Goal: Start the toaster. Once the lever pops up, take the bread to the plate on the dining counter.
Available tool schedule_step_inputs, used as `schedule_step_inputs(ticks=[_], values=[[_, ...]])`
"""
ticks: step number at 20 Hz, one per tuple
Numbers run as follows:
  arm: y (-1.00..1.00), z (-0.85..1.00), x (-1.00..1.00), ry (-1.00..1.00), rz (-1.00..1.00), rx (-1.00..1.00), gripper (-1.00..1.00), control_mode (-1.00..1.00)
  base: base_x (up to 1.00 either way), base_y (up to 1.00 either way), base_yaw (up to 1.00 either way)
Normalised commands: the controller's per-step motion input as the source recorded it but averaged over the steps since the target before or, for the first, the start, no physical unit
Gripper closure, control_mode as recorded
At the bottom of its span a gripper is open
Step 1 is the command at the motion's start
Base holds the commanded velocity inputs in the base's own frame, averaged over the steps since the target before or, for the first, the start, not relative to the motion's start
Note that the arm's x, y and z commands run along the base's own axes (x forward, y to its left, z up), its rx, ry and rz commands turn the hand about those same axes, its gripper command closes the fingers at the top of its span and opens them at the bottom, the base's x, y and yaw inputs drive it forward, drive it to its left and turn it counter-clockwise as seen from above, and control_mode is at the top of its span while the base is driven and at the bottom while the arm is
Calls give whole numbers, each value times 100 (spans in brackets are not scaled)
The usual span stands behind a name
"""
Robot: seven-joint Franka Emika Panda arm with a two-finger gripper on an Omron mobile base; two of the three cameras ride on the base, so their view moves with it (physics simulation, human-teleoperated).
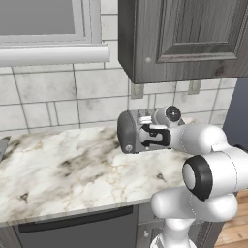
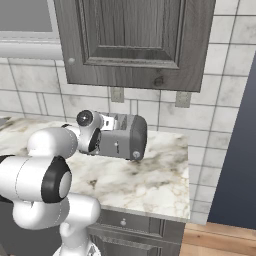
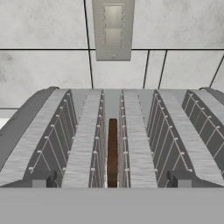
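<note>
**Hand parked right over the toaster, bread down in the slot**

So the toaster [image 1: 130,131] sits on the marble worktop [image 1: 63,169], back against the tiled wall [image 1: 58,97], under the dark wood cabinet [image 1: 184,38]. In the left base view it's a bit right of centre, with the arm reaching in from 4 o'clock and covering most of its right half. From the right base view the toaster [image 2: 131,137] peeks out at 3 o'clock of the wrist, and you can spot its small round knob low on the rounded end.

The hand view looks straight along the slots. The bread [image 3: 112,153] stands on edge in the middle slot, a thin dark-brown strip, sunk between the wire guides. A wall outlet [image 3: 113,29] sits at 12 o'clock above it.

Gripper [image 3: 112,186] fingers are spread wide apart, one tip at each side of the slots, nothing between them.
</note>
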Motion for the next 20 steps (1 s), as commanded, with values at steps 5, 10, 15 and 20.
schedule_step_inputs(ticks=[5, 10, 15, 20], values=[[0, 0, 0, 0, 0, 0, -100, -100, 0, 0, 0], [0, 0, 0, 0, 0, 0, -100, -100, 0, 0, 0], [0, 0, 0, 0, 0, 0, -100, -100, 0, 0, 0], [0, 0, 0, 0, 0, 0, -100, -100, 0, 0, 0]])
